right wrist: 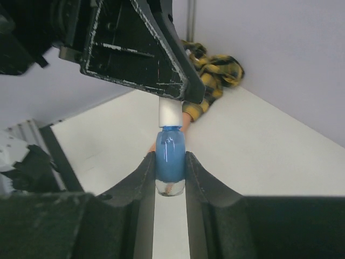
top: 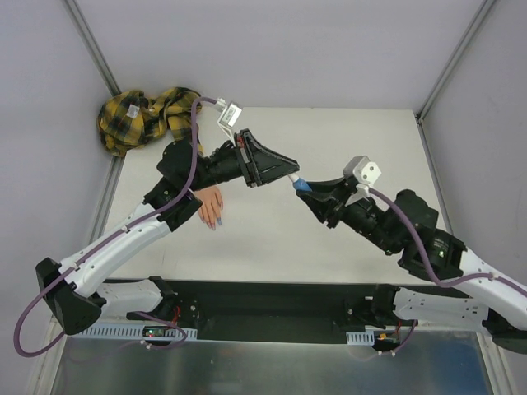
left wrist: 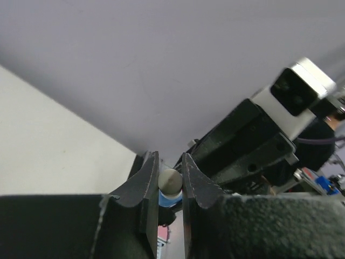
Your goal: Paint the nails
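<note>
My right gripper (top: 307,190) is shut on a small blue bottle (right wrist: 170,156) and holds it up above the middle of the table. My left gripper (top: 292,176) meets it from the left and is shut on the bottle's white cap (left wrist: 170,180). In the right wrist view the cap (right wrist: 169,113) runs up into the left gripper's fingers (right wrist: 180,89). The flesh-coloured mannequin hand (top: 209,204) lies flat under the left arm, its purple nails (top: 212,222) pointing to the near edge. Its yellow-black plaid sleeve (top: 146,116) lies bunched in the far left corner.
The white table (top: 346,140) ends at grey walls behind and on both sides. The left arm's links (top: 132,239) pass right over the mannequin hand's wrist. A black rail (top: 272,300) with the arm bases runs along the near edge.
</note>
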{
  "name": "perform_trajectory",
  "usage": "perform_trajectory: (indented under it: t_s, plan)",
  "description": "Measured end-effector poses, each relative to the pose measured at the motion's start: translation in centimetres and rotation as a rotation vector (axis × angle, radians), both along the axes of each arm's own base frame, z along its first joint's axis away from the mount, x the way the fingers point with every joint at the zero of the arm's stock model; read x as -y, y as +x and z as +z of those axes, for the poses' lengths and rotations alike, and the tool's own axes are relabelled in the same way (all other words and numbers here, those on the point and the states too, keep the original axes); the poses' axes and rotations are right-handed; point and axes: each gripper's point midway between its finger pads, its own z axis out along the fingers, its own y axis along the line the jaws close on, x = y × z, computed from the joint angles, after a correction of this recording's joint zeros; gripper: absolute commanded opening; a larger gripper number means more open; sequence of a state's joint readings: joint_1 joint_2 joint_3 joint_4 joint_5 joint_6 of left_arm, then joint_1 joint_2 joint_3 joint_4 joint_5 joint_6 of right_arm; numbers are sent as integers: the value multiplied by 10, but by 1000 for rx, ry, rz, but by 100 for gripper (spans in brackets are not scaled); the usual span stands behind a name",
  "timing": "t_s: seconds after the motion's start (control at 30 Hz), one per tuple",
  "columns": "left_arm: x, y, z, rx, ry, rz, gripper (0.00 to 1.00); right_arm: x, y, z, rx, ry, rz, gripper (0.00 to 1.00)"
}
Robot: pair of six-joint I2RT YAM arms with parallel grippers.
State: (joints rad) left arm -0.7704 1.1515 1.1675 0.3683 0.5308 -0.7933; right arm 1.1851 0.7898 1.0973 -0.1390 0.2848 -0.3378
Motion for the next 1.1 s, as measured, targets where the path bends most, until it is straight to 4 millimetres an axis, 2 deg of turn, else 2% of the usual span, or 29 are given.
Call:
perform_trajectory:
  t_s: [0.17,0.37,0.43,0.47,0.5,0.6,0.73,0.8,0.9,1.0,1.1]
  plan:
    - [-1,-27,17,99,-106,-139,0,1,-24,16,-89,134,138,0]
    - [-9,-53,28,186,-206,-270,0,-8,-48,22,-214,267,289,0]
    - [-12,-59,32,205,-239,-301,12,-11,-53,25,-246,303,326,0]
    - [-13,-61,35,212,-252,-314,32,-12,-56,27,-258,318,340,0]
    - [-15,-63,36,214,-261,-324,43,-13,-57,30,-266,331,352,0]
    - [-16,-66,36,209,-251,-337,67,-14,-60,37,-264,359,373,0]
    - [-16,-56,18,139,-142,-252,82,-15,-52,32,-241,322,337,0]
    - [-19,-51,13,128,-90,-191,84,-16,-45,27,-215,287,303,0]
    - [-31,-40,18,138,-40,-72,84,-16,-30,20,-168,222,236,0]
    - [-43,-24,25,138,-10,58,79,-18,-13,13,-111,157,165,0]
    - [-47,-6,32,103,17,159,71,-20,4,2,-52,78,103,0]
